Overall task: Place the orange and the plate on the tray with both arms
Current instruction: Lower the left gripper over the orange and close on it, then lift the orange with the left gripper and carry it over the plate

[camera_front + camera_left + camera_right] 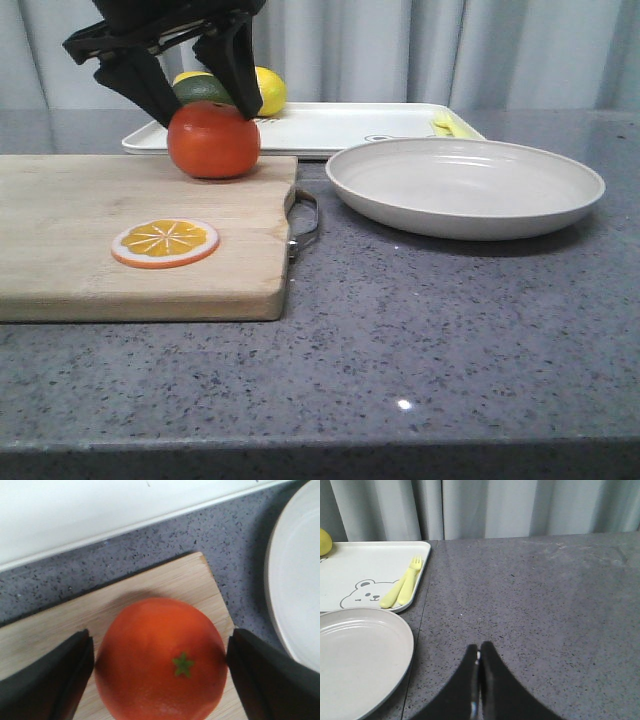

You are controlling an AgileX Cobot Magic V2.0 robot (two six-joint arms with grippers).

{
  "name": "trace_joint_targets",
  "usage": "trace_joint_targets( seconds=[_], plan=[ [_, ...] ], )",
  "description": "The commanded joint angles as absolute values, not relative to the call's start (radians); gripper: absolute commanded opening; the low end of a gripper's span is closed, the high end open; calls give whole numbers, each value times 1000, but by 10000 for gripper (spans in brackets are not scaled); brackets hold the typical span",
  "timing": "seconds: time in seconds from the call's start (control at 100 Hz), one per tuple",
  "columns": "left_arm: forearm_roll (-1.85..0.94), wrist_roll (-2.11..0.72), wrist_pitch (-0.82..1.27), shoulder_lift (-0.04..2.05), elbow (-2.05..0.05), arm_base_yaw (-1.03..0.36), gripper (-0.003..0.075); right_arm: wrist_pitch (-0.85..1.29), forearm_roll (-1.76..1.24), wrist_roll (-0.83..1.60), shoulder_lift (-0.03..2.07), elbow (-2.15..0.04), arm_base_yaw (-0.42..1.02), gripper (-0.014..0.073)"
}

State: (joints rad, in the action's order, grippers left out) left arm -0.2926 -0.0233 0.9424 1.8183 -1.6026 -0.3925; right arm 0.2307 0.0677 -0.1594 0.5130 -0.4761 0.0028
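Fingers on my left gripper [195, 85] straddle the one orange [213, 139] on the cutting board [100, 235]; right fingers [479, 680] pinched together, empty. One plate [465, 185] on the counter [450, 330], one tray [330, 125] behind.

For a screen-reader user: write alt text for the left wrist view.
The left claw straddles the orange, one finger on each side, on a corner of the wooden cutting board. Beyond lie grey counter, the white tray and the plate rim.
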Motion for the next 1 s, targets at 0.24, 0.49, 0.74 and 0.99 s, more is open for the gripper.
trace_joint_targets(
  seconds=[0.24, 0.49, 0.74, 0.99],
  plan=[
    [-314, -30, 917, 1770, -1636, -399, 366, 159, 81, -148, 523, -511, -3, -57],
    [-314, -30, 917, 1770, -1637, -399, 319, 159, 81, -148, 523, -511, -3, -57],
    [-343, -30, 936, 1770, -1697, -401, 312, 159, 81, -148, 523, -511, -3, -57],
    [-389, -30, 946, 1770, -1774, -430, 313, 159, 81, -148, 523, -511, -3, -57]
  ],
)
